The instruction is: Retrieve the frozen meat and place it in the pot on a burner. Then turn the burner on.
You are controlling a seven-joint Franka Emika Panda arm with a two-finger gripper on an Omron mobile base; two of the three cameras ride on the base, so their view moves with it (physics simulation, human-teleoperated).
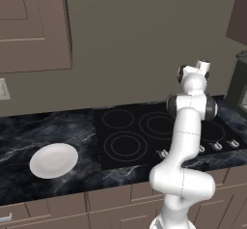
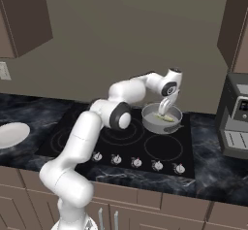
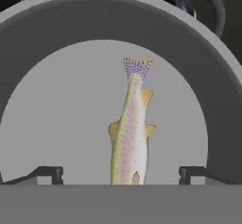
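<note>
The frozen meat, a slender yellowish-olive fish with a speckled blue-violet tail, lies flat on the floor of the grey pot. My gripper hangs open just above it, one fingertip on each side of the fish and neither touching it. In the right base view the gripper points down into the pot, which stands on the rear right burner of the black cooktop; the fish shows as a yellowish sliver inside. In the left base view my own arm hides the pot.
A round white plate lies on the dark marble counter left of the cooktop. A row of knobs runs along the cooktop's front edge. A coffee machine stands at the right, with wall cabinets above.
</note>
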